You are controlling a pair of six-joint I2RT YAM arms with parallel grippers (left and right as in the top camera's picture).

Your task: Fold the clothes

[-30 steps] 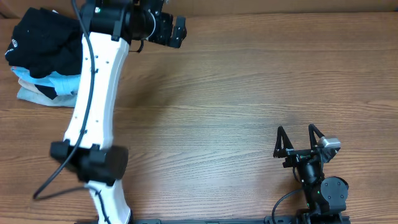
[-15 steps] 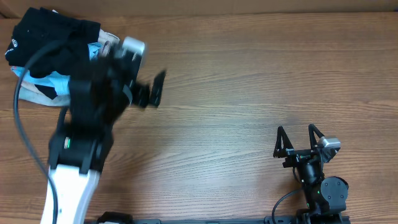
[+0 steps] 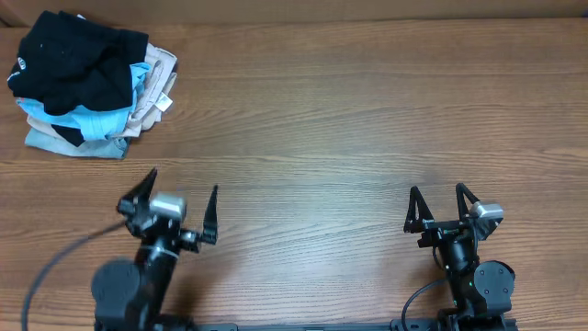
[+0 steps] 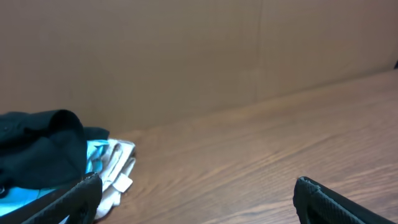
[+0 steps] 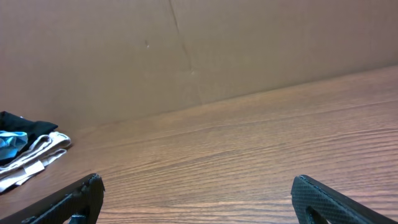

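**Inspector:** Overhead view first. What has changed?

**Assistant:** A second ago the left arm was stretched out beside the pile at the counter's far left corner. It has since swept back and now sits folded at the near edge. The left pincer (image 3: 181,210) stands wide and empty. The right pincer (image 3: 439,210) has not moved; wide, empty too.

**Inspector:** Meaning for the task?

**Assistant:** In my judgement nothing is in hand. The black shirt (image 3: 73,57) lies loosely folded on top of the pile, well apart from both pincers.

**Inspector:** Left wrist view. Materials?

**Assistant:** The black shirt (image 4: 37,149) is soft, matt, bunched in rounded folds. Under it is a light blue tee (image 4: 93,155), then beige garments (image 4: 118,168) in flat layers with a small tag. The counter (image 4: 249,155) is smooth wood grain.

**Inspector:** Right wrist view?

**Assistant:** The pile shows only at the far left; a sliver of the black shirt (image 5: 22,127) above blue and beige edges. A plain brown wall stands behind it.
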